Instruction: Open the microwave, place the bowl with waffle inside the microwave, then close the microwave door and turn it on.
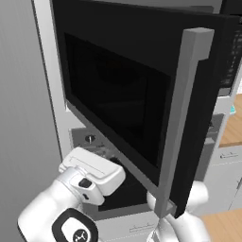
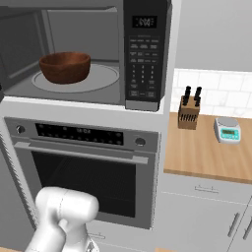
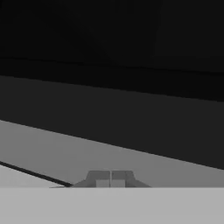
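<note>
At the bottom centre of the hand view we see the gripper [image 3: 110, 178] with its two dark finger tips pressed together, clenched on nothing, and pointed at a dark surface crossed by slanting bands of black and grey; the view is too dim for us to be sure, but it is probably the microwave door. In the left base view the microwave door [image 1: 118, 101] stands swung open across the middle of the frame, a wide black panel with a dark window, and its tall grey handle [image 1: 182, 123] runs from the upper right down to the lower centre. The white arm [image 1: 78, 189] sits at the lower left of that view, below the door's lower edge. In the right base view the microwave [image 2: 88, 51] fills the upper left, its grey cavity open to us. A brown wooden bowl [image 2: 65, 67] stands inside on the round turntable [image 2: 101, 78], left of the black keypad panel [image 2: 143, 54]. Below the microwave is the grey oven [image 2: 81, 170] with its horizontal bar handle. On the wooden counter [image 2: 206, 155] at the right stand a knife block [image 2: 188, 112] and, just to its right, a small kitchen scale [image 2: 227, 130].
</note>
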Controlling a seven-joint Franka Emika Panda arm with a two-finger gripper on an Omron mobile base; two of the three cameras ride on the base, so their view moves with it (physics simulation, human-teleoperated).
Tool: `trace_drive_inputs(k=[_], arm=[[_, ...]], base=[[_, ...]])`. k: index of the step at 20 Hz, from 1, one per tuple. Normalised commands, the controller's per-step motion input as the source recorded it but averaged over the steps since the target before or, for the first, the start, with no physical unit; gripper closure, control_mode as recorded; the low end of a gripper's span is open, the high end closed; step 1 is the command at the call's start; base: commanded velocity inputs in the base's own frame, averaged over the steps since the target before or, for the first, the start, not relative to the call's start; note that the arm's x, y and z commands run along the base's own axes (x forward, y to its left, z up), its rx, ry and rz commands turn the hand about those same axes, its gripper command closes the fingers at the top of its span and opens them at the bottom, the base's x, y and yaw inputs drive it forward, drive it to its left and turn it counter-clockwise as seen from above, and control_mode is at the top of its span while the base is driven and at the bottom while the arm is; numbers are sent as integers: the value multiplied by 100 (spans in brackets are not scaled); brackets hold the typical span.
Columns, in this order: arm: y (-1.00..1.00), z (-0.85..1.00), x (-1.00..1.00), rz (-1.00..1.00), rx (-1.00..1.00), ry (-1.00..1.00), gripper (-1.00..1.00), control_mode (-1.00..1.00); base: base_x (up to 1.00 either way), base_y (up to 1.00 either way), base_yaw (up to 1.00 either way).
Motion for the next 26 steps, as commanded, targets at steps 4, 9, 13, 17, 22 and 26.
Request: trace_drive_inputs(k=[4, 9, 13, 17, 22, 26], arm=[[-95, 61, -26, 0, -1, -18, 100, -100], [-74, 78, -3, 0, 0, -13, 100, -100], [-45, 95, 14, 3, 4, -2, 100, -100], [-33, 97, 21, 15, 10, 4, 100, -100], [-10, 32, 86, 48, 18, 42, 100, -100], [0, -7, 100, 57, 17, 36, 100, -100]], base=[[0, 0, 0], [0, 0, 0], [0, 0, 0], [0, 0, 0], [0, 0, 0], [0, 0, 0]])
